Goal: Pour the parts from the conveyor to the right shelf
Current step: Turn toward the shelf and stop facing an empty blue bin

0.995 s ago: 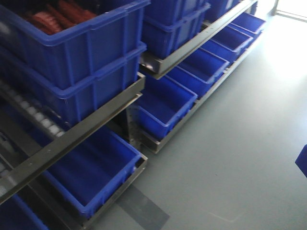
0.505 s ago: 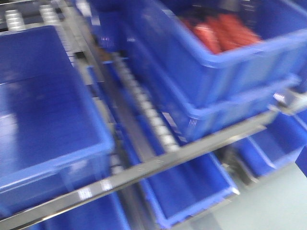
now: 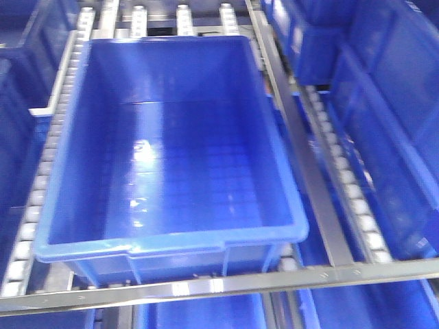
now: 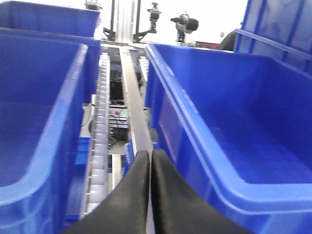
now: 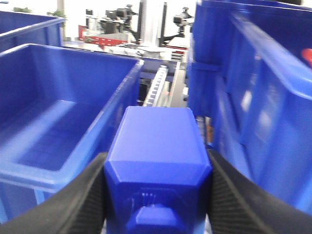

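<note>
1. Right gripper (image 5: 157, 187) clenches the blue part (image 5: 158, 146), knob toward the camera, securing it for the drop.
2. Left gripper (image 4: 150, 158) is closed on nothing, parked over a steel rail (image 4: 134, 107), out of the way.
3. Front view: a bin (image 3: 171, 241) with nothing inside rests on the middle shelf rollers, probably the target.

No text, label, brand, number or sign can be read in any view. No lettering is made out on the blue bin (image 3: 178, 241), the steel shelf rail (image 3: 206, 284) or the blue block (image 5: 158, 146). The background equipment (image 5: 100, 36) is too blurred.
</note>
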Controlling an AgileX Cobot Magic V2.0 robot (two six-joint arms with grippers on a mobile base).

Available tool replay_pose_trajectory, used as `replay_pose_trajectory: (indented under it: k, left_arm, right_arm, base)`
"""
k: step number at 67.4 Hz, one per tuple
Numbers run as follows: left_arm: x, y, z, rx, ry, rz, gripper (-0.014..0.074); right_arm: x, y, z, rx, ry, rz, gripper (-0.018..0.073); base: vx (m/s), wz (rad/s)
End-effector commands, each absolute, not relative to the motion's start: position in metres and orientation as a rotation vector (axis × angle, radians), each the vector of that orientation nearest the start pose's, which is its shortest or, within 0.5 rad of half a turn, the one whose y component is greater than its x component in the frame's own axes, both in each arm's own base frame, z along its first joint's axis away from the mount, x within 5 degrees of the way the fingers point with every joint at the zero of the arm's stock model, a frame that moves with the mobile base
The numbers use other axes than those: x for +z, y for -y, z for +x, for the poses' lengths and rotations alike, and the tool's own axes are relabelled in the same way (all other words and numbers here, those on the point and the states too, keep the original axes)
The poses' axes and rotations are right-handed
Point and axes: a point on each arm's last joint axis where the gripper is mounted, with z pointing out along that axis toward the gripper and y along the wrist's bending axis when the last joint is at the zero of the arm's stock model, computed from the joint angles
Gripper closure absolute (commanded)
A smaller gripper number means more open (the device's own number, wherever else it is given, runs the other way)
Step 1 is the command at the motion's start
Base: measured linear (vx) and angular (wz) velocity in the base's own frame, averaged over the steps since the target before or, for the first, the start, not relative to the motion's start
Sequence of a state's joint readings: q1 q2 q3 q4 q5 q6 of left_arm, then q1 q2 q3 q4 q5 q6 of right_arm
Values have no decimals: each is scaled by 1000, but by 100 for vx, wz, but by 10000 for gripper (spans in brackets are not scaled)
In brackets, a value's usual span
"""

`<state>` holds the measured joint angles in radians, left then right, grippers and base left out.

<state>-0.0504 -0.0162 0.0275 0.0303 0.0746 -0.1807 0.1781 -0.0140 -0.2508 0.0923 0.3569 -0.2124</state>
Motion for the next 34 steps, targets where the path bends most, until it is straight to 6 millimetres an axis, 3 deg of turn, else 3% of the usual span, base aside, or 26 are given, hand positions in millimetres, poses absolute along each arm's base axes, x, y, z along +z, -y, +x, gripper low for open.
replay_pose_trajectory:
  k: [1, 34]
  left_arm:
    - [198, 3, 56, -174, -1509, -83, 603]
    - [198, 3, 56, -174, -1509, -83, 603]
  right_arm:
    - [280, -8, 32, 54, -1450, -241, 561]
    - [280, -8, 32, 54, -1450, -241, 561]
  base:
    - [7, 27]
    - [13, 13]
